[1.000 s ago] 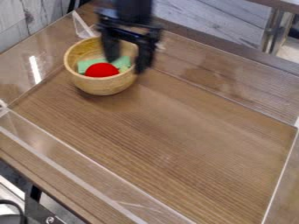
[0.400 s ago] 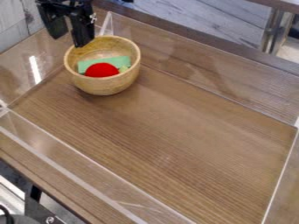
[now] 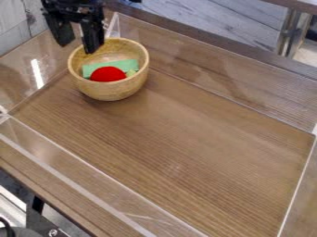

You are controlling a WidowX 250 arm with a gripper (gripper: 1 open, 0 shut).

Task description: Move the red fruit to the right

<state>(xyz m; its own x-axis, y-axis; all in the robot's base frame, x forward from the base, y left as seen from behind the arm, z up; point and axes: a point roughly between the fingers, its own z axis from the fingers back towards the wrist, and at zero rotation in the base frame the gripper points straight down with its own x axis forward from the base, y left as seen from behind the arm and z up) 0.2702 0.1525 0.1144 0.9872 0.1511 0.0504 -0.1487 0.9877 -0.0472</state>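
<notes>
At the upper left of the view, the gripper (image 3: 74, 40) is seen hanging above and just left of the wooden bowl (image 3: 124, 85), pointing straight down, its jaws spread wide with nothing between them. The red fruit (image 3: 110, 72) is found inside the bowl, resting against a light-green object (image 3: 95, 68) behind it; whether the two touch cannot be settled, though no gap is seen. The step in hand is judged to be the approach for the pick, not yet made. For a sound grasp, the jaws would need to be brought over the fruit's centre and lowered so that the fingers pass clear of the bowl's rim and of the green piece, one finger being set on the fruit's free side. The fruit is smooth and round and is likely to roll if pinched off-centre. To the right, the wooden counter (image 3: 210, 139) offers open surface for the placement.
</notes>
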